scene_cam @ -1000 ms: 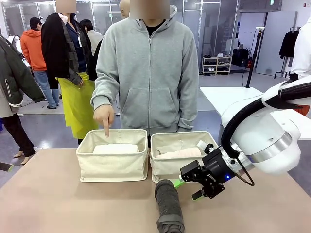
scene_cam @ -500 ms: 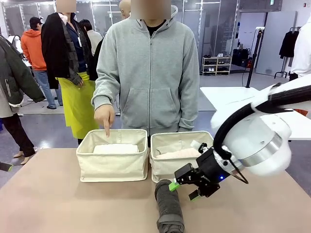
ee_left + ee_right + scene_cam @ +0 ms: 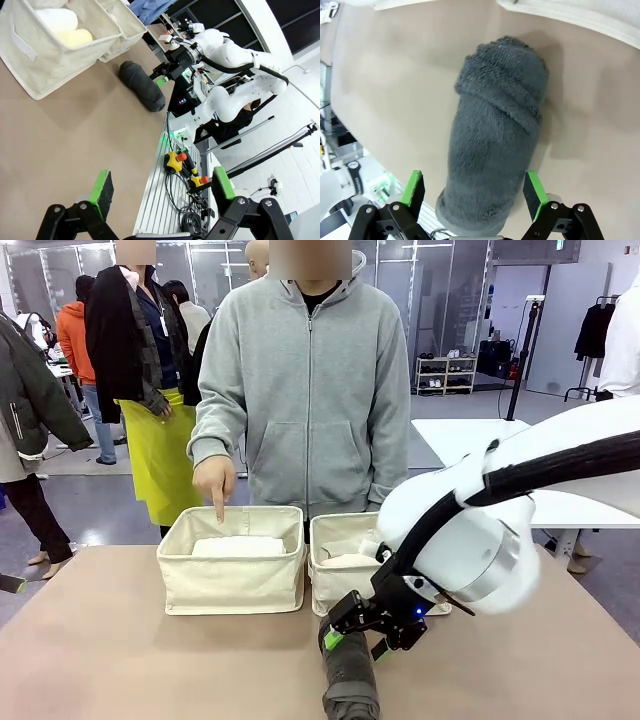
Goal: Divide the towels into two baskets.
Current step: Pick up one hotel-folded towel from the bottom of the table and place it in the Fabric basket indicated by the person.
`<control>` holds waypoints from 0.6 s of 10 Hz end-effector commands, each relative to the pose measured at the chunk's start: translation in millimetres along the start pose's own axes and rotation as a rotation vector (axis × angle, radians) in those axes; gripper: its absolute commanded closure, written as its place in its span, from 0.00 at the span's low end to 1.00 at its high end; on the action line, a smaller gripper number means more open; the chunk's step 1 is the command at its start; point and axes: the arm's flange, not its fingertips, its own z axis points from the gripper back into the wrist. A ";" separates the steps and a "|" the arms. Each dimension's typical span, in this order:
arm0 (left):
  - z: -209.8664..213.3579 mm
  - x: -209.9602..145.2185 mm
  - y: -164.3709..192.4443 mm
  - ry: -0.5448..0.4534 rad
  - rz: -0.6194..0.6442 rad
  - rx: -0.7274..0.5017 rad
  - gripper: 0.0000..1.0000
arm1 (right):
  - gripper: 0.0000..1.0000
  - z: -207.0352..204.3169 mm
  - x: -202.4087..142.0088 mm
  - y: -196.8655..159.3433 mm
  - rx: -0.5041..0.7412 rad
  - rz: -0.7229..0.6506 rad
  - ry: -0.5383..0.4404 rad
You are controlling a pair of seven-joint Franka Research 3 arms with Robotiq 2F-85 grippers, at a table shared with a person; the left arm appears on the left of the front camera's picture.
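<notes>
A dark charcoal grey towel (image 3: 350, 680) lies rolled on the table in front of the two cream baskets. My right gripper (image 3: 355, 638) hangs open just over its far end, a green pad on each side. In the right wrist view the grey towel (image 3: 495, 140) lies between the spread fingers of that gripper (image 3: 473, 190). The left basket (image 3: 232, 585) holds a white towel (image 3: 238, 546); the right basket (image 3: 340, 585) holds a light pink towel (image 3: 345, 560). My left gripper (image 3: 162, 187) is open and holds nothing, far from the basket (image 3: 30, 60) with its white towel (image 3: 57, 20) and pale yellow towel (image 3: 75, 37).
A person in a grey hoodie stands behind the baskets, one hand (image 3: 215, 485) pointing a finger down into the left basket. The tan table (image 3: 120, 660) is bare at the front left. Beyond the table edge lies a rail with cables and button boxes (image 3: 180, 165).
My right arm has swung left and lower, bringing its open gripper from beside the grey towel to over its far end. The person's pointing hand has stayed put.
</notes>
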 end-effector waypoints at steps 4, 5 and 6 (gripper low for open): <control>0.4 -2.3 -5.3 0.001 0.005 0.001 0.00 | 0.00 -26.0 16.1 32.2 -0.154 -0.047 0.005; 0.4 -2.3 -5.3 0.001 0.005 0.001 0.00 | 0.00 -35.7 19.2 35.5 -0.193 -0.046 0.018; 0.4 -2.3 -5.3 0.001 0.005 0.001 0.00 | 0.00 -44.0 21.5 38.8 -0.231 -0.033 0.034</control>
